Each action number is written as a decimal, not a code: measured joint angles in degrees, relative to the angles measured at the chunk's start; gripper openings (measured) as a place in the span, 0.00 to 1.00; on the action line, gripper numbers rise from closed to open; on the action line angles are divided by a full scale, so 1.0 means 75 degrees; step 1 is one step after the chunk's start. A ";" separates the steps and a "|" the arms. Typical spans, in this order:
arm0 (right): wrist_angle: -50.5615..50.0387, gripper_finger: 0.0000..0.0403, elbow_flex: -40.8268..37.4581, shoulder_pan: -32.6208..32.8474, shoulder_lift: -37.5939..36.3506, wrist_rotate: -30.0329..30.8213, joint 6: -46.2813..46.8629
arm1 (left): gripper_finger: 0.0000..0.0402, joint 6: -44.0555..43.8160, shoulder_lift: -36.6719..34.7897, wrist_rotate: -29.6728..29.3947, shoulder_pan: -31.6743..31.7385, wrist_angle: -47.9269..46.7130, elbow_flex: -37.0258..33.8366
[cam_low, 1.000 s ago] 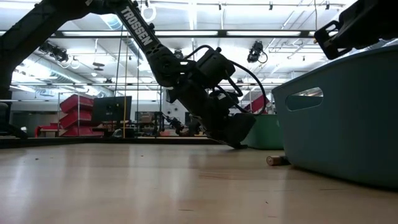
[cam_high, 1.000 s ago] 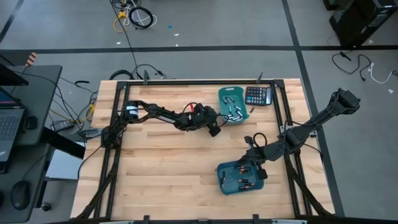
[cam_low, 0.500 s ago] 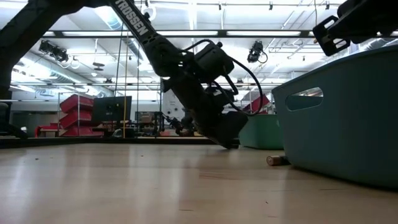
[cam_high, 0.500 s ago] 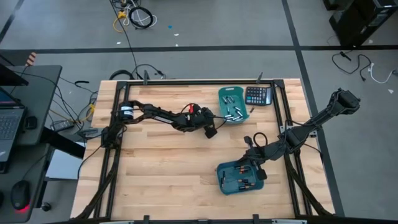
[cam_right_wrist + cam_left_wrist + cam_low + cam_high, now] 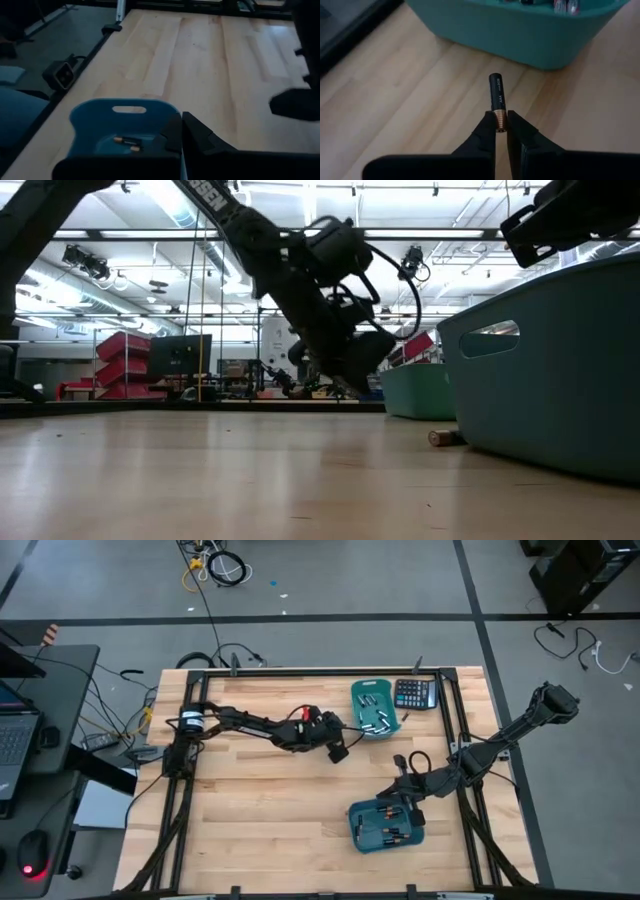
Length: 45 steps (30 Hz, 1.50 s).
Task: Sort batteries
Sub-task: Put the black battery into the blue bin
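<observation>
My left gripper [image 5: 500, 131] is shut on a black battery [image 5: 496, 95] with a copper end, and it hangs above the wood beside the far teal bin [image 5: 374, 708], which holds several silvery batteries. In the high view this gripper [image 5: 339, 752] is left of that bin. My right gripper [image 5: 181, 131] is shut and empty over the near teal bin [image 5: 387, 825], where dark batteries [image 5: 127, 142] lie on the floor of the bin. One loose battery [image 5: 445, 437] lies on its side on the table beside the near bin [image 5: 560, 370]. My left gripper pinches the battery's copper end [image 5: 500, 120] between its two fingertips. The fingers slant down from the table's left and lie along the battery. The rest of the battery sticks out straight ahead of them toward the far bin, clear of the table.
A black calculator [image 5: 415, 693] lies right of the far bin at the table's far edge. Bare wood spreads over the table's left and middle [image 5: 260, 810]. A black frame [image 5: 300, 671] runs along the table's edges.
My left gripper has risen from just above the table top and drawn back a little toward the table's left, away from the far bin, staying shut.
</observation>
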 joint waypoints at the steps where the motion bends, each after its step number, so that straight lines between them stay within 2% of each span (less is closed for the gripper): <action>1: -0.0005 0.00 -0.0001 0.0000 -0.0002 0.0079 -0.0016 | 0.04 -0.0006 -0.0103 -0.0023 -0.0017 -0.0074 0.0000; 6: -0.0002 0.00 0.0001 -0.0015 -0.0003 0.0610 -0.0250 | 0.04 0.0113 -0.0786 -0.0778 -0.0308 -0.0690 0.0000; 10: 0.0209 0.00 0.0000 -0.0039 -0.0087 0.1699 -0.0622 | 0.04 0.0376 -0.1454 -0.1331 -0.0667 -0.0701 -0.0080; 12: 0.0306 0.00 0.0001 -0.0047 -0.0243 0.2077 -0.0879 | 0.04 0.0489 -0.1806 -0.1833 -0.0930 -0.0225 -0.0321; 14: 0.0375 0.00 0.0001 -0.0044 -0.0454 0.2129 -0.1075 | 0.04 0.0704 -0.2175 -0.2377 -0.1239 0.0324 -0.0726; 16: 0.0395 0.00 0.0004 -0.0044 -0.0694 0.2125 -0.1164 | 0.04 0.1029 -0.2497 -0.2533 -0.1567 0.1369 -0.1244; 19: 0.0383 0.00 0.0004 -0.0044 -0.0947 0.2059 -0.1200 | 0.04 0.1649 -0.2719 -0.2299 -0.2063 0.3624 -0.2096; 25: 0.0616 0.00 0.0004 -0.0094 -0.0978 0.1916 -0.1454 | 0.04 0.2980 -0.2582 -0.1934 -0.2846 0.8543 -0.3872; 29: 0.1082 0.00 0.0001 -0.0155 -0.0799 0.1882 -0.1486 | 0.04 0.3372 -0.2412 -0.1564 -0.2995 1.0401 -0.4736; 33: 0.1680 0.00 0.0004 -0.0204 -0.0437 0.1846 -0.1633 | 0.04 0.3405 -0.2401 -0.0749 -0.3020 1.0807 -0.5079; 45: 0.3735 0.00 0.0001 -0.0332 0.0952 0.1835 -0.2648 | 0.04 0.3966 -0.2397 -0.0186 -0.3010 1.0778 -0.5077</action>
